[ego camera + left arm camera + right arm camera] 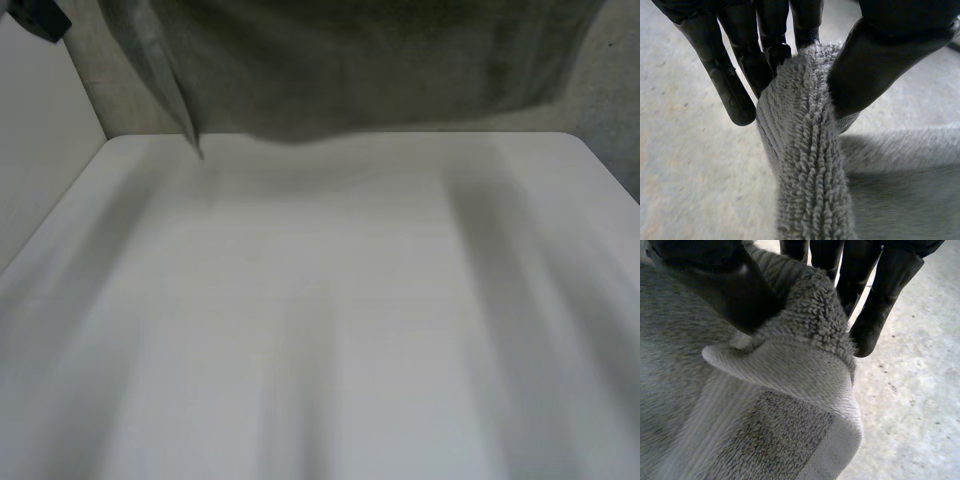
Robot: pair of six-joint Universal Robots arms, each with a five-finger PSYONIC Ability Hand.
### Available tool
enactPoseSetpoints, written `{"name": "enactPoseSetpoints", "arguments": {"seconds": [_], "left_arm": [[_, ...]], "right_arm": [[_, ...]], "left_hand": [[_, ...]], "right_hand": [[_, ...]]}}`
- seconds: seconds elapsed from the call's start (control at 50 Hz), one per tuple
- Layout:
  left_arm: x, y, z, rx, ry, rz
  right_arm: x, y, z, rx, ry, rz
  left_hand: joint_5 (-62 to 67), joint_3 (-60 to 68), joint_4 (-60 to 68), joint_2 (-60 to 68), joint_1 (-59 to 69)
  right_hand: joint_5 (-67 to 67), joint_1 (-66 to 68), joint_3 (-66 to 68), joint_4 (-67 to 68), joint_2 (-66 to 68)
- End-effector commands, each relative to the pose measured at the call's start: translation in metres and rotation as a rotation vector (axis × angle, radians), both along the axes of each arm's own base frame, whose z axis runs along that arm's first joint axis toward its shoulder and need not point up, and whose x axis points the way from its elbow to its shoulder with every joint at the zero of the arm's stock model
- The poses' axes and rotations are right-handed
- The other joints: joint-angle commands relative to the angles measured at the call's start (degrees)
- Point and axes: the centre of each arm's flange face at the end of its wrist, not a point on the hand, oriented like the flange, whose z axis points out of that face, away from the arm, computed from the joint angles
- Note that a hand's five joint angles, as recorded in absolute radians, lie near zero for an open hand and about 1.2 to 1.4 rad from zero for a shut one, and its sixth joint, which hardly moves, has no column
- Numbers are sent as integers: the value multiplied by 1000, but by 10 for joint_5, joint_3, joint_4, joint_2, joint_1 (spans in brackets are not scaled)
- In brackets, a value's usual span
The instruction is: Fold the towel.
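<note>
One grey towel [370, 70], one white table [320, 320], one left robot hand [726, 75], one right robot hand [881, 300]

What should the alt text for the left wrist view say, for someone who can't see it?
The black left hand pinches a bunched fold of grey looped towel between thumb and fingers. The towel runs on from the hand above a pale speckled surface.

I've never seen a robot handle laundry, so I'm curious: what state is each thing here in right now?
towel: grey, held up in the air by the table's far edge, hanging from both hands.
left hand: shut on the towel, a bunched edge pinched between thumb and fingers.
right hand: shut on the towel, pinched between thumb and fingers near a hemmed corner.
table: white, the towel not spread on it.
</note>
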Motion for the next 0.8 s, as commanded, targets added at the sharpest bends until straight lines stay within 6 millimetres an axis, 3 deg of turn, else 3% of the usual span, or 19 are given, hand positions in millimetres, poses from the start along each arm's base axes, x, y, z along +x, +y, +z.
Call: {"name": "enactPoseSetpoints", "arguments": {"seconds": [0.02, 0.08, 0.1, 0.12, 0.14, 0.16, 0.18, 0.2, 0.22, 0.24, 0.26, 0.28, 0.32, 0.34, 0.42, 0.5, 0.54, 0.66, 0.8], "left_arm": [[-10, 8, -54, 120, -96, -121], [-12, 10, -75, 175, -129, -165], [-14, 14, -99, 234, -160, -213], [-15, 20, -123, 290, -190, -253], [-15, 20, -123, 291, -191, -253], [-13, 26, -147, 342, -221, -282], [-8, 32, -171, 389, -252, -299], [-8, 32, -172, 389, -252, -300], [-3, 40, -193, 418, -288, -311], [0, 49, -211, 429, -326, -321], [0, 49, -211, 429, -327, -321], [2, 58, -227, 435, -364, -327], [5, 66, -241, 436, -401, -326], [5, 66, -241, 436, -401, -326], [21, 83, -271, 453, -487, -277], [29, 88, -276, 468, -512, -252], [40, 88, -275, 496, -516, -222], [55, 89, -258, 538, -504, -180], [45, 110, -232, 551, -506, -203]], "right_arm": [[8, 11, -63, 203, 137, 140], [10, 21, -100, 311, 194, 189], [9, 26, -118, 364, 222, 196], [9, 26, -118, 365, 222, 196], [9, 31, -139, 422, 257, 206], [8, 37, -162, 483, 294, 207], [8, 37, -162, 484, 295, 207], [5, 44, -183, 539, 336, 206], [3, 51, -202, 578, 381, 204], [3, 51, -202, 579, 382, 204], [1, 60, -219, 617, 432, 208], [1, 60, -220, 618, 433, 208], [-2, 75, -246, 670, 523, 222], [-3, 75, -246, 670, 523, 222], [-12, 86, -270, 719, 592, 225], [-20, 87, -277, 747, 593, 215], [-20, 87, -277, 750, 593, 214], [-22, 90, -277, 758, 585, 212], [-23, 97, -281, 775, 582, 217]], "left_hand": [[52, 44, 15, 41, 48], [46, 37, 8, 34, 41], [32, 24, -6, 21, 27], [12, 4, -26, 1, 7], [12, 4, -26, 1, 7], [0, -8, -37, -11, -5], [-13, -21, -51, -25, -18], [-13, -22, -51, -25, -18], [-30, -38, -68, -41, -35], [-65, -73, -103, -76, -70], [-65, -74, -103, -77, -70], [-94, -102, -132, -105, -99], [-121, -129, -158, -132, -125], [-121, -129, -159, -132, -126], [-346, -354, -383, -357, -350], [-454, -462, -492, -465, -459], [-579, -588, -617, -591, -584], [-609, -617, -647, -620, -614], [-607, -615, -645, -618, -612]], "right_hand": [[33, 34, 47, 32, 50], [33, 34, 47, 32, 50], [33, 34, 47, 32, 50], [33, 34, 47, 32, 50], [33, 34, 47, 32, 50], [33, 34, 47, 32, 50], [33, 34, 47, 32, 50], [33, 34, 47, 32, 50], [33, 34, 47, 32, 50], [33, 34, 47, 32, 50], [33, 34, 47, 32, 50], [33, 34, 47, 32, 50], [33, 34, 47, 32, 50], [33, 34, 47, 32, 50], [33, 34, 47, 32, 50], [33, 34, 47, 32, 50], [33, 34, 47, 32, 50], [33, 34, 47, 32, 50], [33, 34, 47, 32, 50]]}}
